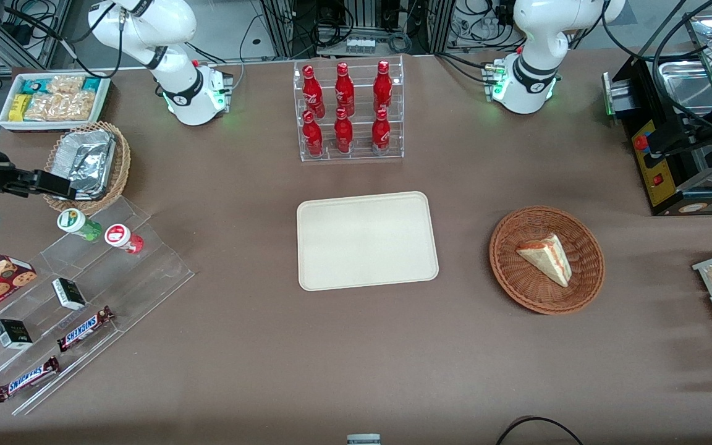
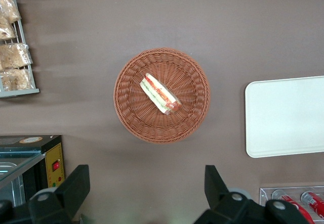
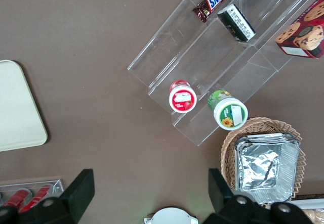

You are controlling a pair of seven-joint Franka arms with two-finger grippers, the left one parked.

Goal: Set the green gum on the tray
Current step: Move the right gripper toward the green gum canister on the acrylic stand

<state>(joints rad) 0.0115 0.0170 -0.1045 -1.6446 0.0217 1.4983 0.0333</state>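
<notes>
Green gum (image 3: 229, 112) sits just past the gripper (image 3: 149, 191)'s spread, empty fingers (image 3: 81, 191), right beside the red bottle (image 3: 181, 96). Sloppy aim could grab that instead.

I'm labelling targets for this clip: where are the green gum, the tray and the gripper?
green gum (image 3: 230, 113), right wrist view, on its white lid.
tray (image 1: 366, 240), front view, on its bare floor.
gripper (image 3: 149, 191), right wrist view, open, midway between its fingertips, above the table.

Even overhead light, sharp frames. Glare on foil tin (image 1: 87, 162) beside end effector (image 1: 65, 187); soft shadows on tabletop (image 1: 257, 346).
</notes>
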